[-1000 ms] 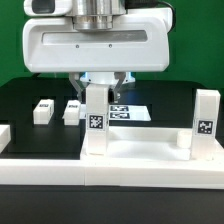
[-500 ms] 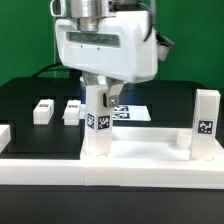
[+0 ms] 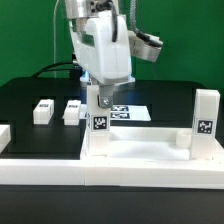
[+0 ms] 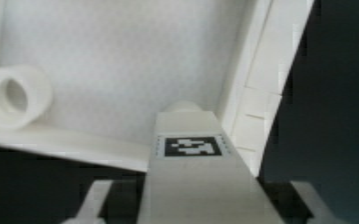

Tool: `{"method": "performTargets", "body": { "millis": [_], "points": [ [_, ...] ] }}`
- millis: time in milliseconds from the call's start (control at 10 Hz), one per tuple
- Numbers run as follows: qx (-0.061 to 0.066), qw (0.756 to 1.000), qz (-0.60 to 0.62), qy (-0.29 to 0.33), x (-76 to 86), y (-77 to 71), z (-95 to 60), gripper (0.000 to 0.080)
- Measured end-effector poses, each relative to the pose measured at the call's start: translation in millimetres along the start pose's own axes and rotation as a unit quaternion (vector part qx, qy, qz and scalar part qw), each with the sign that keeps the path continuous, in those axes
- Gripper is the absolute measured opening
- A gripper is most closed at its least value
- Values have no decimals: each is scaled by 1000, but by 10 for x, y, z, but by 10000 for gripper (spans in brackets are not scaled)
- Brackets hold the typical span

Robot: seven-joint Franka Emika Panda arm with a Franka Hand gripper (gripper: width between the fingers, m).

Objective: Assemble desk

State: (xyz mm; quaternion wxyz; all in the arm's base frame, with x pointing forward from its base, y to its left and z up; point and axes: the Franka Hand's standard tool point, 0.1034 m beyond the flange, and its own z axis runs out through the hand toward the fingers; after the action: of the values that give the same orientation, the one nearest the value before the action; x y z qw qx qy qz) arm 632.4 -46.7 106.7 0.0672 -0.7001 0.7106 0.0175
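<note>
The white desk top (image 3: 140, 160) lies flat at the front with two square-post legs standing on it. My gripper (image 3: 98, 97) is shut on the left standing leg (image 3: 96, 128), holding it near its top, with the hand turned side-on. The other standing leg (image 3: 206, 120) is at the exterior view's right. In the wrist view the held leg (image 4: 194, 150), with its tag, runs between my fingers (image 4: 101, 200), above the desk top's recessed face (image 4: 123, 60), which has a round socket (image 4: 12, 95).
Two loose white legs (image 3: 42, 110) (image 3: 72, 109) lie on the black table behind the desk top, at the exterior view's left. The marker board (image 3: 128, 111) lies flat behind the held leg. A low white border bar (image 3: 4, 133) is at the left edge.
The hand has turned about a quarter turn over the left standing leg, from broadside to side-on. The leg turned with it, showing a corner midway and a flat tagged face now.
</note>
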Motion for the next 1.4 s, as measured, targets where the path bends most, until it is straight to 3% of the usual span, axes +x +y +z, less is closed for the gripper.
{"method": "performTargets", "body": {
  "millis": [200, 300, 400, 500, 600, 700, 800, 1300, 1400],
  "points": [
    [22, 989, 148, -17, -22, -29, 13, 290],
    [22, 988, 155, -18, -21, -26, 13, 290],
    [22, 989, 147, -18, -24, -25, 18, 371],
    [22, 990, 137, -18, -24, -23, 22, 371],
    [15, 997, 79, -16, -19, 6, 38, 508],
    [-4, 1000, -19, -23, -39, 74, 70, 619],
    [-29, 990, -136, -39, -85, 107, 73, 641],
    [-24, 943, -330, -47, -67, 103, 68, 649],
    [-26, 910, -412, -40, 18, 91, 20, 649]
  ]
}}
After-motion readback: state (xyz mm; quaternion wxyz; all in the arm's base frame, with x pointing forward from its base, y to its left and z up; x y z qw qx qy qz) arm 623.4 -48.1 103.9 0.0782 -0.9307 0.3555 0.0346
